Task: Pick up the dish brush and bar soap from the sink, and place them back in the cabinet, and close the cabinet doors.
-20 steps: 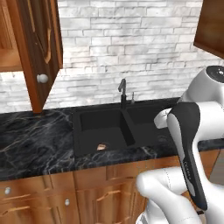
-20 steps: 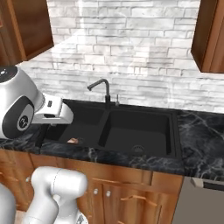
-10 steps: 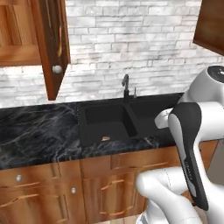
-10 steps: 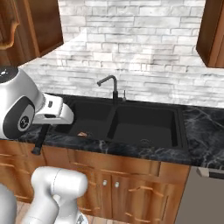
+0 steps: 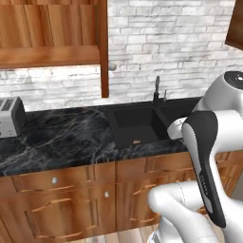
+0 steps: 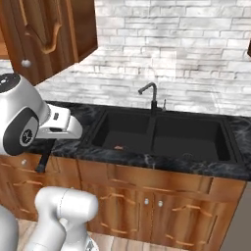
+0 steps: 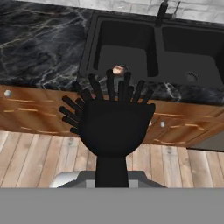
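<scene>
Black dish brush (image 7: 113, 127) clamped in fingers, soap (image 7: 117, 69) in sink (image 7: 131, 74).

The dish brush (image 7: 113, 127) is hanging black and bristly in the hand view, its wide head fanning dark bristles upward and its thin handle running down out of sight, out in front of the counter edge rather than in the sink (image 7: 99, 48). The bar soap (image 7: 117, 69), a small pinkish block, is lying on the floor of the black sink's left basin. The cabinet (image 5: 47, 56) is standing open, its wooden shelf showing, with one of the cabinet doors (image 6: 46, 37) swinging wide.
</scene>
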Available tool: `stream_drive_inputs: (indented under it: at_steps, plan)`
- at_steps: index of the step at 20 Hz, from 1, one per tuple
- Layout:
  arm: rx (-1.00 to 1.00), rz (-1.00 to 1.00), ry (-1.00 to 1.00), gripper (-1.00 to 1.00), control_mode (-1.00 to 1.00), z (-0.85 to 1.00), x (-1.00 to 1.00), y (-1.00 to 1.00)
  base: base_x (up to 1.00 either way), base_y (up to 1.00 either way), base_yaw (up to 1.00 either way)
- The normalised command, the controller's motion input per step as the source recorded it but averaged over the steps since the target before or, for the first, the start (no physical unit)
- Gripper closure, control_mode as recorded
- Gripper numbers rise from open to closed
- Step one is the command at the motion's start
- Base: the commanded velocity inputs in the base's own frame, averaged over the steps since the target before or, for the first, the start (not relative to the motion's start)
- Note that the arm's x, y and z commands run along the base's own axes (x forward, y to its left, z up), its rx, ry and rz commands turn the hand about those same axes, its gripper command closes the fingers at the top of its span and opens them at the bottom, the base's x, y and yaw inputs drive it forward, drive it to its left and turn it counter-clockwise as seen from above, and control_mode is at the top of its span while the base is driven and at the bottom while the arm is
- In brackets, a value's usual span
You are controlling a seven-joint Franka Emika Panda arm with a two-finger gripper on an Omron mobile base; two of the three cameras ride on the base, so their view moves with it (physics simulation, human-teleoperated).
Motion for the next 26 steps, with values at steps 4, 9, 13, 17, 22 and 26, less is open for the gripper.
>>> stream_drive_inputs:
  at_steps: [4, 9, 13, 17, 22, 26]
  plan:
    - [0.00, 0.00, 0.00, 1.00, 1.00, 0.00, 0.00, 0.00, -0.49, 0.57, -0.03]
    - [0.00, 0.00, 0.00, 1.00, 1.00, 0.00, 0.00, 0.00, -0.41, 0.69, -0.02]
    - [0.00, 0.00, 0.00, 1.00, 1.00, 0.00, 0.00, 0.00, -0.21, 0.82, -0.01]
    - [0.00, 0.00, 0.00, 1.00, 1.00, 0.00, 0.00, 0.00, -0.08, 0.85, 0.00]
    - [0.00, 0.00, 0.00, 1.00, 1.00, 0.00, 0.00, 0.00, 0.00, 0.70, 0.00]
    - [0.00, 0.00, 0.00, 1.00, 1.00, 0.00, 0.00, 0.00, 0.16, 0.45, 0.00]
